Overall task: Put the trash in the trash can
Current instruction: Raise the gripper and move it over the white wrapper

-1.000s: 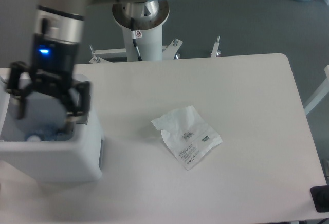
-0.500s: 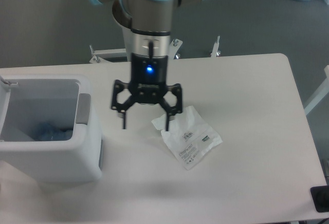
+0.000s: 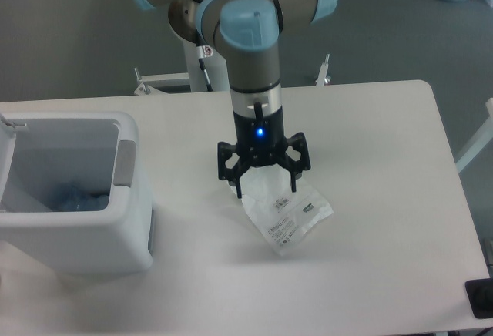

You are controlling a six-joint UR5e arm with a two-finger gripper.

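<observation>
A flat white plastic pouch [image 3: 289, 214] with a small printed label lies on the table, right of centre. My gripper [image 3: 266, 189] hangs directly over its upper left part, fingers spread wide and open, one fingertip [image 3: 239, 193] at the pouch's left edge and the other on its upper right. The white boxy trash can [image 3: 135, 232] stands at the left edge with a grey tab on its right wall. Inside it, something bluish [image 3: 73, 196] rests at the bottom; I cannot make out its shape.
The arm's white pedestal [image 3: 214, 66] rises behind the table's far edge. A black object [image 3: 481, 299] sits at the lower right corner. The table's right edge runs near x 600.
The gripper has travelled from above the trash can rightward across the table and come down over the pouch. It stayed open. The pouch has not moved.
</observation>
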